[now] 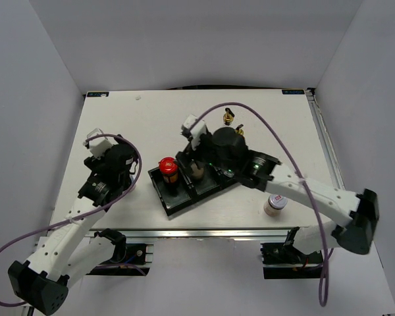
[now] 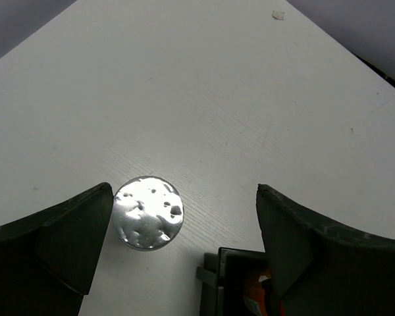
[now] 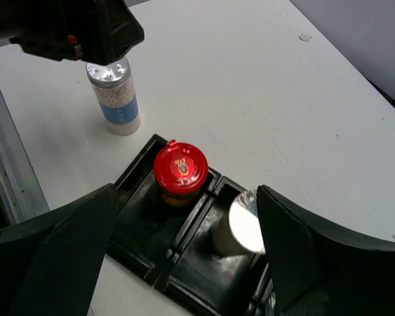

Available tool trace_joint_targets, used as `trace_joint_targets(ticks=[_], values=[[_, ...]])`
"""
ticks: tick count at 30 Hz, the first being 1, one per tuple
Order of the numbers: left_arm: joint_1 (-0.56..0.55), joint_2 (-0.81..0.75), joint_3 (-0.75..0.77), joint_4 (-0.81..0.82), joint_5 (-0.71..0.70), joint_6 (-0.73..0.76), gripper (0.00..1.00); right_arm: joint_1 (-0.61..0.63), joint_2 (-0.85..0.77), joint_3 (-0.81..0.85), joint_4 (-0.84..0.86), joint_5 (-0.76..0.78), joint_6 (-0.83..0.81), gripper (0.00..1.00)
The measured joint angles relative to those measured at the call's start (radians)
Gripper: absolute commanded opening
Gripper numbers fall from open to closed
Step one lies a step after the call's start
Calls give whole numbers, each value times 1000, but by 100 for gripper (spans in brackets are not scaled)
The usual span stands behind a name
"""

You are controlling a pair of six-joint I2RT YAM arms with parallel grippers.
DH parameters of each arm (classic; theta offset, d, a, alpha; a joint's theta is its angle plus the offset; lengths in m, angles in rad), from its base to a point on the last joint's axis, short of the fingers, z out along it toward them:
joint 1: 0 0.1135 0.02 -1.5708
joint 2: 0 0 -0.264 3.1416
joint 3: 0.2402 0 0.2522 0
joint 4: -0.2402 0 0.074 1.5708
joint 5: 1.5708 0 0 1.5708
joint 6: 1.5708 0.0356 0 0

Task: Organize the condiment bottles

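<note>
Silver-capped shaker [image 2: 148, 212]: on the table left of the tray [image 3: 137, 240], under my left gripper [image 2: 184, 197], jaws wide, nothing held. Red-lidded jar [image 3: 180, 168] and white-capped shaker [image 3: 245, 227]: seated in adjoining tray compartments beneath my right gripper [image 3: 184, 197], jaws wide, empty. Step, I judge: fetching the silver-capped shaker. Next: centre, descend, close.

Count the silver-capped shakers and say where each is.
3. One silver-capped shaker in the black plastic tray, middle compartment; a second shaker on the white table below the left tool; a third shaker right of the tray. The right arm may hide more.
</note>
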Motion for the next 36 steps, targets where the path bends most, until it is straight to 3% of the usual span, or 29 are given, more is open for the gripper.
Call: trace_joint_targets(ticks=[10,16,21,27,29,33,36], values=[[97,75,-7,72,57,16,98,0,-327,-127,-67,159,84,89],[166,157,-43,82,126,5,98,-26,-491,-220,-64,466,114,89],[169,150,-74,77,134,-12,98,-239,-536,-262,-84,712,197,89],[170,173,-89,99,157,-18,98,-494,-550,-285,-112,809,304,89],[170,192,-90,101,159,-18,94,-587,-529,-287,-129,790,343,89],[172,212,-103,115,160,-18,75,-750,-453,-315,-149,691,410,90],[174,219,-105,121,170,-12,51,-831,-394,-349,-172,626,449,89]])
